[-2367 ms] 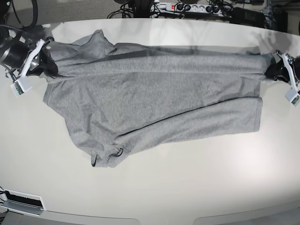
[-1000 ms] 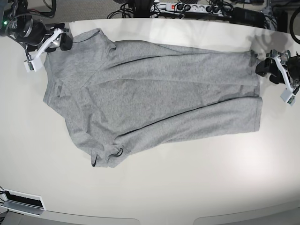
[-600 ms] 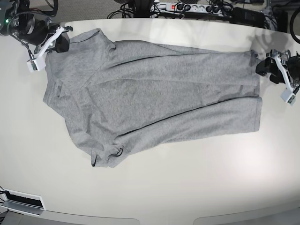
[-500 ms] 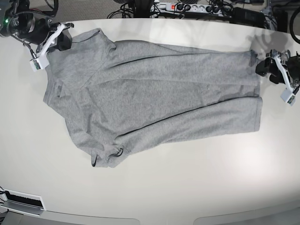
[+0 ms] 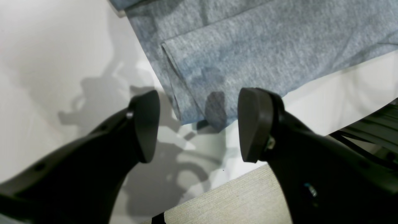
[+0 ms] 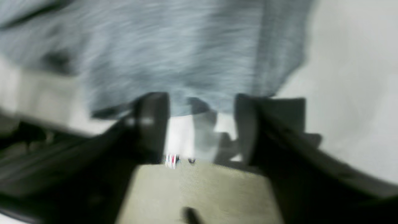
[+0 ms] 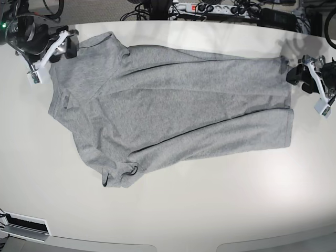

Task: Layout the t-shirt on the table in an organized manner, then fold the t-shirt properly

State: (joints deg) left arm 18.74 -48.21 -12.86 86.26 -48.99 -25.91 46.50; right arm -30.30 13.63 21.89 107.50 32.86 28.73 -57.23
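The grey t-shirt (image 7: 173, 110) lies flat on the white table (image 7: 210, 210), doubled over lengthwise, with its collar (image 7: 121, 176) at the left. My right gripper (image 7: 72, 48) hovers at the shirt's far left corner. In the blurred right wrist view its fingers (image 6: 152, 124) stand apart, and the t-shirt (image 6: 186, 46) edge lies just beyond them. My left gripper (image 7: 294, 74) sits at the far right corner. In the left wrist view the left gripper (image 5: 196, 127) is open over the table (image 5: 46, 46), and the t-shirt (image 5: 248, 46) hem corner lies just ahead of its fingertips.
A power strip with cables (image 7: 210, 9) lies on the floor behind the table's far edge. A white fixture (image 7: 23, 224) sits at the near left rim. The left gripper hangs close to the table's edge, with carpet (image 5: 233, 199) below.
Both grippers have let go of the shirt's far edge and drawn back; the shirt has settled flat. Over the last second the right gripper shifted slightly and the left stayed still.
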